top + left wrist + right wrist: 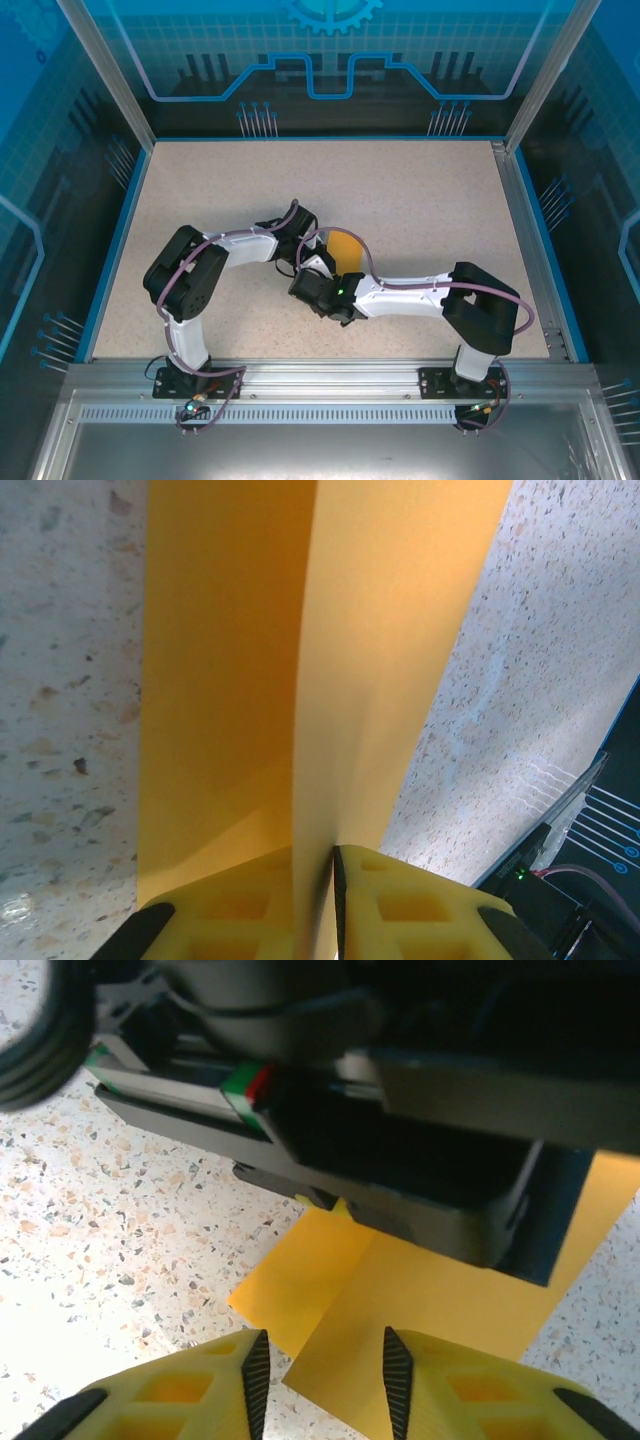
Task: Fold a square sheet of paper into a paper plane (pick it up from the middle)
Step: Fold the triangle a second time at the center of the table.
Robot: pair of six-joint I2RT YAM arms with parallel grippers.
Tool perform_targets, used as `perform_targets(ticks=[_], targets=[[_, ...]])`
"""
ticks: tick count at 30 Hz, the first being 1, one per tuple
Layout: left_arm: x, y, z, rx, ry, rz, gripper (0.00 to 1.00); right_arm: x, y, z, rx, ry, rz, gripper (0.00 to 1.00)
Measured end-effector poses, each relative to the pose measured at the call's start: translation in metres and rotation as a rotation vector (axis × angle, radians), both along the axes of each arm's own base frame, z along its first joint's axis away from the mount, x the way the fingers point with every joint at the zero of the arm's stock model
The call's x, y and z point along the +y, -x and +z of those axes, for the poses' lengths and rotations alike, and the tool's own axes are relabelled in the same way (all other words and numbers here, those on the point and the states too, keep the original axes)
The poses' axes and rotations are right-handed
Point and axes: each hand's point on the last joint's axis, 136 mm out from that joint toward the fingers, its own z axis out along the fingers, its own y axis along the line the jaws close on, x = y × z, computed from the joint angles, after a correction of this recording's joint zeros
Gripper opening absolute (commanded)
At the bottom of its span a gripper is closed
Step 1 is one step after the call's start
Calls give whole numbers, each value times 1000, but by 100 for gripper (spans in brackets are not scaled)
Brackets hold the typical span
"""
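At centre of table (430, 200): left gripper (316, 865) clenched on square sheet of paper (380, 660) along raised fold, probably anchoring crease; right gripper (320, 1370) released, jaws straddling sheet's near corner, likely lining up next pinch. Left wrist view shows pinch itself; right wrist view shows overlapped layers flat on table; overhead, arms (400, 293) cover most of sheet.

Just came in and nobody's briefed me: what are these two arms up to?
Two robot arms are working an orange-yellow sheet of paper in the middle of the table. The left gripper is pinched shut on a fold in it. The right gripper hovers open over one corner, gripping nothing.
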Motion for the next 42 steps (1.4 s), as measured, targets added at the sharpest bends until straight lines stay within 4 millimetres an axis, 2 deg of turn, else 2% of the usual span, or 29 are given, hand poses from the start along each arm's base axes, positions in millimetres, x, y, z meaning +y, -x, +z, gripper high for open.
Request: perform_targets(ticks=[3, 7, 10, 11, 12, 15, 17, 19, 20, 22, 25, 28, 31, 37, 42], targets=[[0, 0, 0, 0, 0, 0, 18, -1, -1, 4, -12, -7, -6, 19], [0, 0, 0, 0, 0, 0, 20, -3, -2, 12, -27, -21, -9, 13], [0, 0, 0, 0, 0, 1, 27, -6, 0, 15, -30, -28, -8, 10], [0, 0, 1, -1, 0, 2, 33, -8, 0, 16, -30, -30, -7, 9], [0, -1, 2, -2, 0, 5, 44, -10, 1, 16, -30, -31, -7, 8], [2, -4, 7, -20, -11, 29, 62, -13, 3, 15, -17, -49, -1, 8], [6, -8, 14, -47, -29, 53, 65, -15, 3, 15, 0, -79, 2, 7], [9, -12, 22, -79, -38, 69, 76, -19, 1, 16, 11, -102, -7, 7], [13, -16, 27, -105, -53, 86, 76, -21, -2, 16, 17, -123, -12, 7], [24, -17, 31, -127, -95, 133, 76, -25, -4, 15, 62, -206, -17, 8], [41, -11, 35, -152, -138, 184, 72, -46, -15, 11, 121, -311, -69, 8], [54, 0, 34, -152, -162, 223, 60, -61, -23, 7, 176, -408, -105, 9], [59, 11, 27, -141, -180, 223, 49, -67, -25, 7, 224, -497, -109, 9], [37, 27, 27, -159, -158, 150, 36, -75, -31, 15, 280, -645, -109, 10], [21, 32, 25, -166, -130, 105, 32, -81, -34, 16, 313, -702, -119, 11]])
